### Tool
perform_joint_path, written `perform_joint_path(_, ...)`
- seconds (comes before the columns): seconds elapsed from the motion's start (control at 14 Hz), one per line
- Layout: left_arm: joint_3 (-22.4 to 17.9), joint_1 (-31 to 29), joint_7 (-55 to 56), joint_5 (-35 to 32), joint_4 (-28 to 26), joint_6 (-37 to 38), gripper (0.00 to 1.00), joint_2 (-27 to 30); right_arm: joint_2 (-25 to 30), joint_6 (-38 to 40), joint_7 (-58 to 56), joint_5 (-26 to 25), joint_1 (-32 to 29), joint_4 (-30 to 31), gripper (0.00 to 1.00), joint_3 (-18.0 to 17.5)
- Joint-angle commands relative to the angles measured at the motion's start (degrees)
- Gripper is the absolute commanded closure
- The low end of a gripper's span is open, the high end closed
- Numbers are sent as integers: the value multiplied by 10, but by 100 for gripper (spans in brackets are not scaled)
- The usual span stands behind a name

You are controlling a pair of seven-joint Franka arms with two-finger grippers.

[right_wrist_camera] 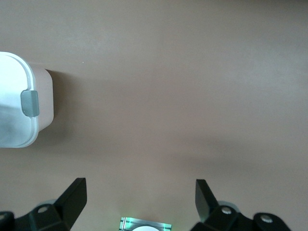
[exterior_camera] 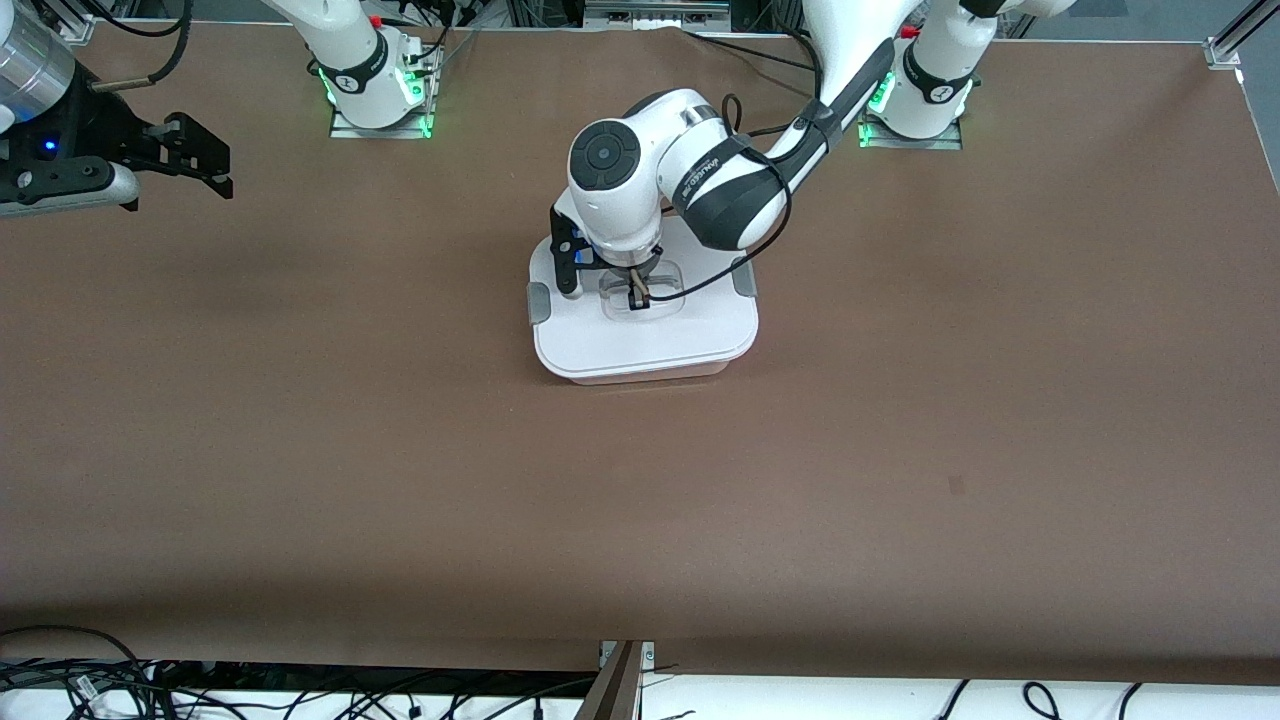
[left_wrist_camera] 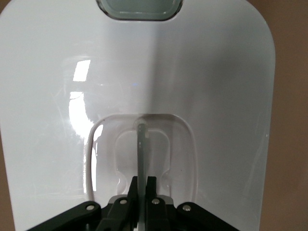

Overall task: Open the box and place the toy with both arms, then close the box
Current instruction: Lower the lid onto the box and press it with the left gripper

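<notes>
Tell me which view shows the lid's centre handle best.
The left wrist view: the handle fills its middle, standing in the clear recess with the left gripper shut on it. The front view shows the handle small and partly hidden under the wrist. The right wrist view shows only the box edge.

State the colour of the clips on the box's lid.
Grey side clips on a white lid; clearest in the right wrist view.

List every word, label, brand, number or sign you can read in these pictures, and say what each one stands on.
Lettering on the dark band of the left arm's wrist: printed white letters, too small and tilted to read.
Round marks on the dark collars of both arm bases: too small to read.
The box, its lid and clips: no text visible.
Table: no text.
</notes>
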State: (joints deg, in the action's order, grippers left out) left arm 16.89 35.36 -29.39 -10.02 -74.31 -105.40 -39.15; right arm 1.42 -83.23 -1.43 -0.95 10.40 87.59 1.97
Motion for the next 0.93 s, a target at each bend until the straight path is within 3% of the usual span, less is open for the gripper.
perform_joint_path(0.0,1,8,2,-33,-26,3,100,11,-4,13,10,0,2,-15,0,0)
perform_joint_path(0.86,1,7,0,-60,-44,-38,100,-6,-4,13,11,0,2,-15,0,0)
